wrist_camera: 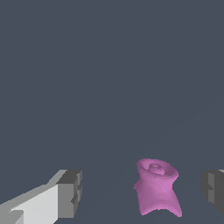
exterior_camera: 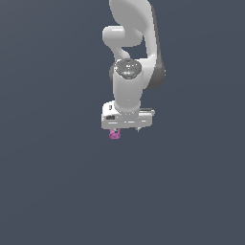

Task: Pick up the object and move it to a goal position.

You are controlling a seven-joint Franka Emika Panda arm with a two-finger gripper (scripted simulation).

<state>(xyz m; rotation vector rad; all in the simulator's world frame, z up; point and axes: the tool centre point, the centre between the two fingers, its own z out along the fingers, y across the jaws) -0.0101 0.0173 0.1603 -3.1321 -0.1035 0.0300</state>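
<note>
The white robot arm (exterior_camera: 131, 57) hangs down over a plain dark gray floor (exterior_camera: 48, 191), and its gripper (exterior_camera: 125, 129) is low, above and a bit to one side of the little pink object (exterior_camera: 114, 135). In the exterior view, the object peeks out under the gripper at about 7 o'clock from the middle of the hand. In the wrist view, the gripper (wrist_camera: 142, 192) has its two fingers spread wide apart, and the pink object (wrist_camera: 157, 188) shows in the gap between them. It is not in the middle of that gap. It is closer to the one dark fingertip (wrist_camera: 213, 189) than to the other fingertip (wrist_camera: 70, 192), and it touches neither one. So this looks like the step before the grab: the hand is still above the object and off to one side, not yet around it. Next, the fingers likely need to close on the pink sides, but the hand should slide over a bit and go down first so the object is in the middle. After that comes the lift and the carry to the goal spot, which I cannot see in either view. The object looks like it is lying on its side. Its round end with rings points toward the exterior camera, its wider foot is back toward the robot, and its long line runs along the floor.
</note>
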